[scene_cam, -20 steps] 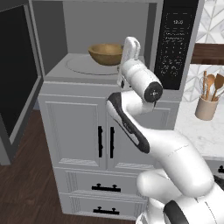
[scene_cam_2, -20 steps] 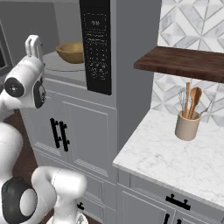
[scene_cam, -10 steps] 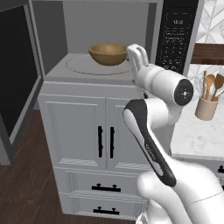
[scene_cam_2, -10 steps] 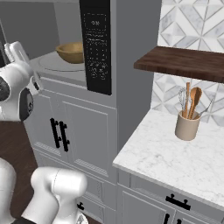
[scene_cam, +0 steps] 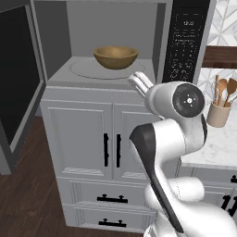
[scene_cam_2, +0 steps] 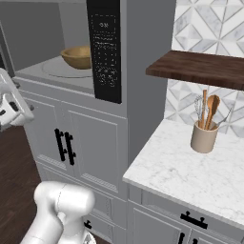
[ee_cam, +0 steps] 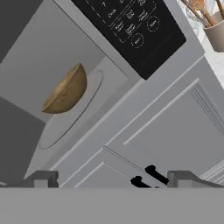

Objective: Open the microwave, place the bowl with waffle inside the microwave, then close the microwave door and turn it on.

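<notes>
Bowl (scene_cam: 115, 57) sits on the turntable inside the microwave (scene_cam: 111, 41). Microwave door (scene_cam: 18, 88) hangs open left: rigid, hinged, best pushed at its free edge. Tool (ee_cam: 111, 179) spread wide, empty

- I see the microwave (scene_cam: 115, 41), grey, standing open with its black keypad panel (scene_cam: 186, 41) at the right.
- The microwave door (scene_cam: 18, 78) is swung wide to the left, dark glass facing inward.
- The bowl (scene_cam: 115, 57), round and brown, sits upright on the turntable inside the cavity.
- I cannot make out the waffle from these angles.
</notes>
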